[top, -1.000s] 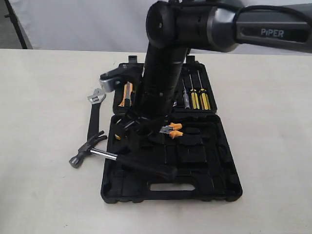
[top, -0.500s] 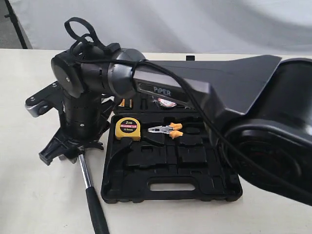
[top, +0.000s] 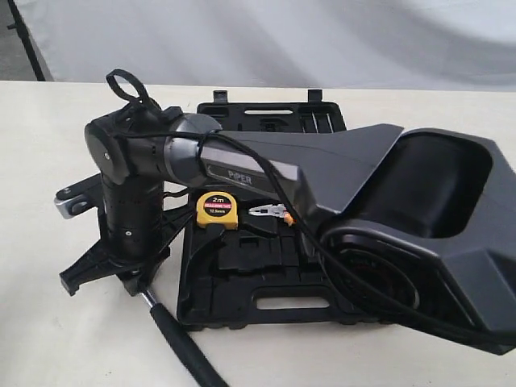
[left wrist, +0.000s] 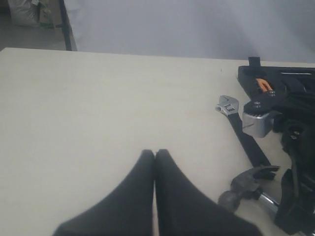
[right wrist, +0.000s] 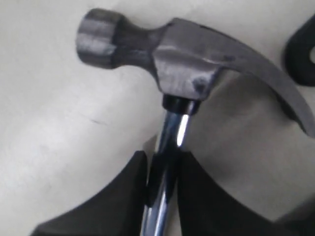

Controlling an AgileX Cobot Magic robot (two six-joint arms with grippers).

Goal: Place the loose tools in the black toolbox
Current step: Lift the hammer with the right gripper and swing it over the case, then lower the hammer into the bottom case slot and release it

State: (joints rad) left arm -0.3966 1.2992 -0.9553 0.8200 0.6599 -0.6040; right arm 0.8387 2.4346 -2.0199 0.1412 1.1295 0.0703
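Note:
The claw hammer (right wrist: 172, 64) lies with its steel head on the table, and my right gripper (right wrist: 164, 164) is shut on its shiny shaft just below the head. In the exterior view that gripper (top: 133, 278) sits left of the black toolbox (top: 210, 310), with the hammer's black handle (top: 181, 351) pointing toward the front edge. The adjustable wrench (left wrist: 241, 132) lies on the table beside the hammer head (left wrist: 246, 184). My left gripper (left wrist: 155, 152) is shut on nothing, over bare table. The tape roll is hidden.
A yellow tape measure (top: 217, 211) and orange-handled pliers (top: 270, 212) rest in the toolbox's near half. The right arm (top: 266, 173) stretches across the box and hides much of its far half (top: 266, 109). Bare table (left wrist: 98, 98) spreads ahead of the left gripper.
The right arm has swung from over the toolbox to its left side and closed on the hammer shaft. The hammer's handle has come off the box and now points toward the front.

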